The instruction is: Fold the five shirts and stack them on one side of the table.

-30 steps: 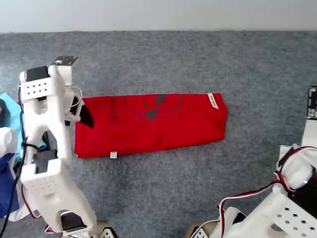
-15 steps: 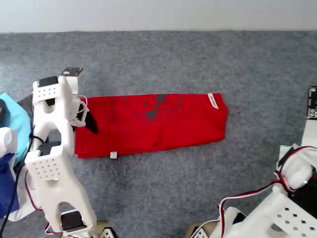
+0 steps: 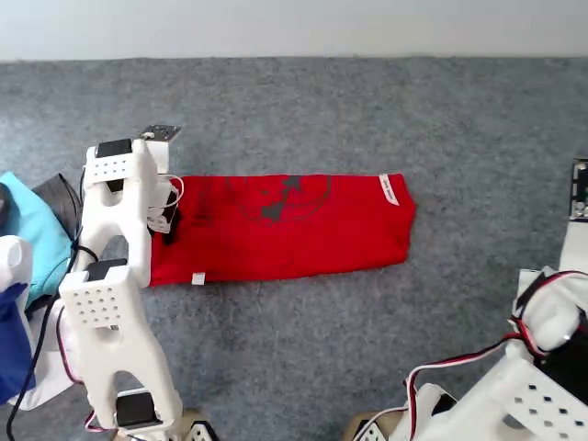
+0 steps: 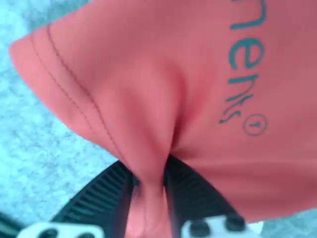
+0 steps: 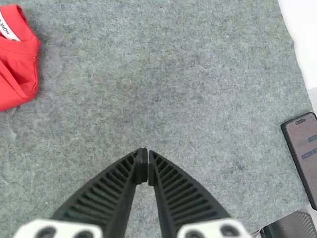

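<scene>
Left end effector (image 4: 148, 181) farther right (one red shirt (image 3: 294, 230) in grip)

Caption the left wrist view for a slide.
Left gripper shut on a pinched fold of the red shirt, grey mat beyond.

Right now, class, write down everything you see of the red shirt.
The red shirt is knit cloth, folded into a long band lying on the grey mat. A dark print sits on its upper layer, a white neck label at one end, a small white tag on its near edge. The left gripper is shut on a pinched ridge at the other end.
</scene>
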Controlling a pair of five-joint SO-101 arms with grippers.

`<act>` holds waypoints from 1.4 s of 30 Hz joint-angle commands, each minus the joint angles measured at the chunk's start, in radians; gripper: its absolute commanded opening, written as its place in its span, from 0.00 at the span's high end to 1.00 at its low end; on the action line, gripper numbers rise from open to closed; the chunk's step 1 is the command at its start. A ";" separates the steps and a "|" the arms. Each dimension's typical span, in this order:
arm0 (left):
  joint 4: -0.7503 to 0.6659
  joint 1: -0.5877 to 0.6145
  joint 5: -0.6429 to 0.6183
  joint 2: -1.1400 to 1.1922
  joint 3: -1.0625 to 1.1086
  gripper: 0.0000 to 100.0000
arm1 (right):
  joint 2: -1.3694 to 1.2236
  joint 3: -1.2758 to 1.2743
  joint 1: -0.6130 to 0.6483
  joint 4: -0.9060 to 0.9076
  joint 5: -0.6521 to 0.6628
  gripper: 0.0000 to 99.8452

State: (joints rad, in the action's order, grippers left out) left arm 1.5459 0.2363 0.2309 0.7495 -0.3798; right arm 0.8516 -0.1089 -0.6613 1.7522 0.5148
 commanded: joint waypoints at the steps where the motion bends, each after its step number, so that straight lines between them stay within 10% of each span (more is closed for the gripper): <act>1: 0.068 0.021 -0.005 -0.002 -0.104 0.99 | 0.007 0.000 -0.010 0.038 -0.005 0.99; 8: 0.210 -0.011 -0.071 -0.071 -0.361 0.99 | 0.007 0.000 -0.010 0.038 -0.005 0.99; 30: 0.204 -0.582 -0.210 -0.413 -0.208 0.99 | 0.007 0.000 -0.010 0.038 -0.005 0.99; 42: -0.006 -0.781 -0.252 -0.382 -0.205 0.99 | 0.007 0.000 -0.008 0.038 -0.005 0.99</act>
State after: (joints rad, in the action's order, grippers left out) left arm 1.5965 -0.5094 -0.0130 0.3905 -0.5746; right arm 0.8516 -0.1089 -0.6613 1.7522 0.5148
